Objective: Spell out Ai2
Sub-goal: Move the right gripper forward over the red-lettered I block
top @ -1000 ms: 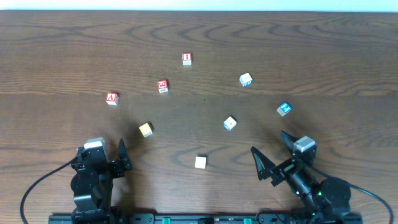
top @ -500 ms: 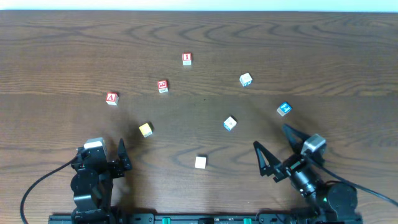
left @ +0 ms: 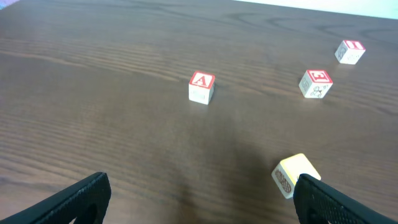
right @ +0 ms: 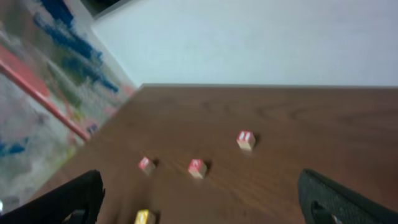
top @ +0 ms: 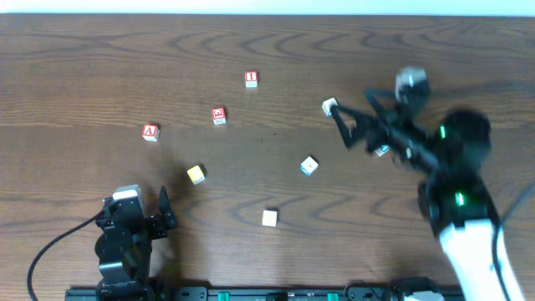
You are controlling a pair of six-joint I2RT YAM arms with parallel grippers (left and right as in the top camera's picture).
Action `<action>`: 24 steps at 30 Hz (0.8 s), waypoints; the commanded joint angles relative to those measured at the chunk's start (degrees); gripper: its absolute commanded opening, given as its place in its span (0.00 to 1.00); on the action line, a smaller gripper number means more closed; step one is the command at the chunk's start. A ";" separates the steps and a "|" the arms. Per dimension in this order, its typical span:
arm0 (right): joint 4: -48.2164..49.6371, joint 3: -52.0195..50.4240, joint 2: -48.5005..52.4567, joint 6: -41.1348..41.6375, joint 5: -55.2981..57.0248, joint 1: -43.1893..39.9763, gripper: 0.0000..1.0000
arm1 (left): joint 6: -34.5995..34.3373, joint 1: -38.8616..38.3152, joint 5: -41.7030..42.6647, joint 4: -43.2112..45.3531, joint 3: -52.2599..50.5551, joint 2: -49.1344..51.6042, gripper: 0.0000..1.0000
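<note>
Up and away from its near-edge parking spot, the right arm (top: 456, 167) has swung out over the far right of the desk (top: 84, 67), blurred with speed; the left arm hasn't stirred and no cube has shifted.

The right gripper (top: 352, 111) is spread wide with nothing between its fingers. It hangs above the desk near a white-and-blue cube (top: 329, 106). The left gripper (top: 136, 203) sits low at the near edge, equally wide and empty.

As for the letters, they're scattered. The "A" cube (top: 150, 131) lies far left, the "1" cube (top: 251, 79) sits toward the back, and the blue "2" cube (top: 381, 150) peeks out from under the right arm. A red cube with some other mark (top: 218, 115) lies between "A" and "1".

My guess is the arm is heading past the "2" toward the back of the desk.
</note>
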 commanded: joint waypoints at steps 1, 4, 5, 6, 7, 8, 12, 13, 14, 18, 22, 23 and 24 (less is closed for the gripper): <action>-2.47 10.69 9.64 -5.27 -0.48 3.06 0.99 | 1.01 -0.17 -0.22 -0.20 -0.94 -0.33 0.95; -5.16 20.35 18.47 -7.45 3.58 6.56 0.99 | 1.01 -0.17 -0.24 -0.20 -0.94 -0.33 0.95; -6.25 23.85 21.51 -8.26 5.22 7.80 0.99 | 1.01 -0.17 -0.22 -0.17 -0.94 -0.33 0.95; -7.58 28.37 25.46 -9.22 6.97 9.27 0.99 | 1.01 -0.17 -0.22 -0.20 -0.96 -0.33 0.95; -8.41 31.41 28.06 -9.51 8.15 10.25 0.99 | 1.01 -0.17 -0.22 -0.20 -0.94 -0.33 0.95; -9.14 34.58 30.86 -9.92 9.22 11.17 0.99 | 1.01 -0.17 -0.22 -0.20 -0.96 -0.33 0.96; -11.96 47.50 41.97 -11.04 12.39 14.05 0.99 | 1.01 -0.17 -0.22 -0.20 -0.94 -0.33 0.95; -12.63 51.36 45.31 -11.45 12.79 14.73 0.99 | 1.01 -0.17 -0.22 -0.20 -0.96 -0.33 0.95; -13.03 54.73 48.26 -11.43 13.29 15.23 0.99 | 1.01 -0.17 -0.22 -0.20 -0.94 -0.33 0.95; -13.90 68.02 60.33 -11.39 15.47 17.31 0.99 | 1.01 -0.17 -0.22 -0.20 -0.94 -0.33 0.95; -15.19 77.29 69.64 -11.34 18.45 19.54 0.99 | 1.01 -0.17 -0.22 -0.20 -0.94 -0.33 0.95; -15.72 79.01 72.04 -11.34 19.74 20.26 0.99 | 1.01 -0.17 -0.22 -0.20 -0.94 -0.33 0.95; -16.04 79.69 73.13 -11.34 20.35 20.65 0.99 | 1.01 -0.17 -0.22 -0.20 -0.94 -0.33 0.96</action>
